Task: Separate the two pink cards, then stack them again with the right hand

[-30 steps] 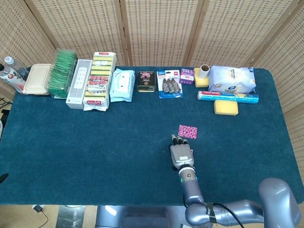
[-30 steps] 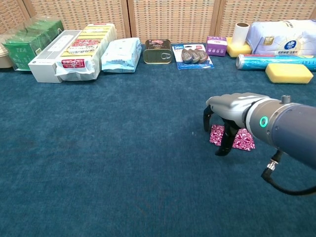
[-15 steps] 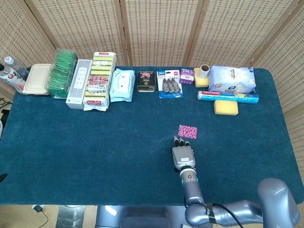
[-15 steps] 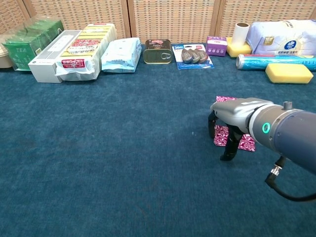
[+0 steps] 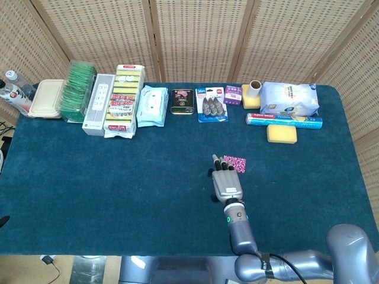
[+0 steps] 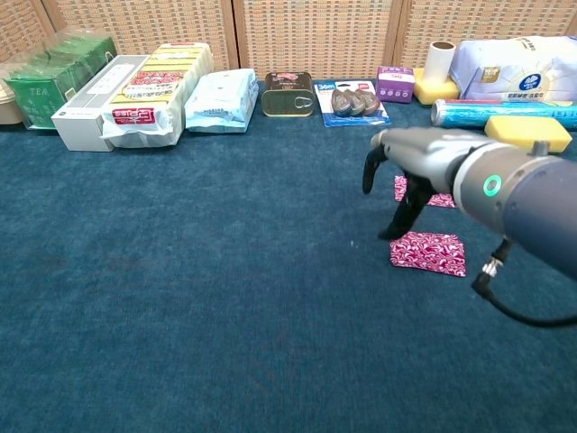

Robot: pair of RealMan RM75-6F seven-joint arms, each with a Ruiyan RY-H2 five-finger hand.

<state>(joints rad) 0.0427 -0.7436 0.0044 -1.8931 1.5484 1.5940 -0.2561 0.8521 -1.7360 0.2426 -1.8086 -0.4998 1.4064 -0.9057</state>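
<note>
Two pink patterned cards lie apart on the blue cloth. The near card lies flat and uncovered in the chest view; in the head view my arm hides it. The far card sits a little further back, partly behind my fingers. My right hand hovers palm down above the cloth between the cards, its fingers hanging apart and holding nothing. The fingertips are just left of the far card in the head view. Neither view shows my left hand.
Goods line the back edge: green tea boxes, a white box, a yellow sponge pack, wipes, a tin, a blue blister pack, a foil roll, and a yellow sponge.
My right hand has lifted off the near card and moved away from me toward the far card. The near card now lies uncovered in the chest view.
</note>
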